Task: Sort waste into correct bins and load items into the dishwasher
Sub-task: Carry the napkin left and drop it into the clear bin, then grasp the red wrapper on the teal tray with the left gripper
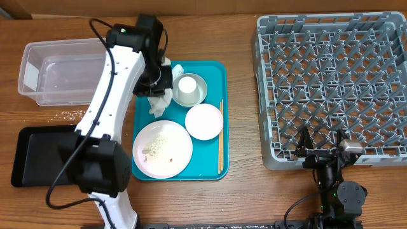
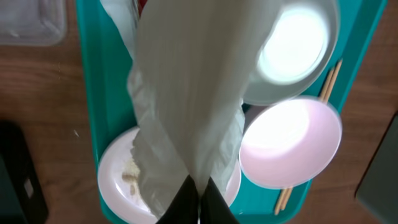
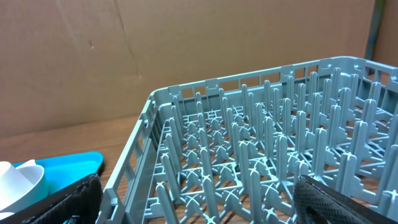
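Observation:
My left gripper (image 2: 199, 186) is shut on the crumpled white napkin (image 2: 186, 93) and holds it above the teal tray (image 1: 213, 166); the napkin also shows in the overhead view (image 1: 160, 102). On the tray lie the large white plate (image 1: 162, 149) with rice and scraps, the smaller white dish (image 1: 204, 121), the grey bowl (image 1: 200, 84) with the white cup (image 1: 187, 85) in it, and the chopsticks (image 1: 220, 137). My right gripper (image 1: 323, 141) is open and empty at the front edge of the grey dish rack (image 1: 331, 76). The red wrapper is hidden.
The clear plastic tub (image 1: 60, 71) stands at the back left. The black tray (image 1: 38, 156) lies at the front left. Loose rice grains (image 1: 71, 114) lie on the wooden table between them.

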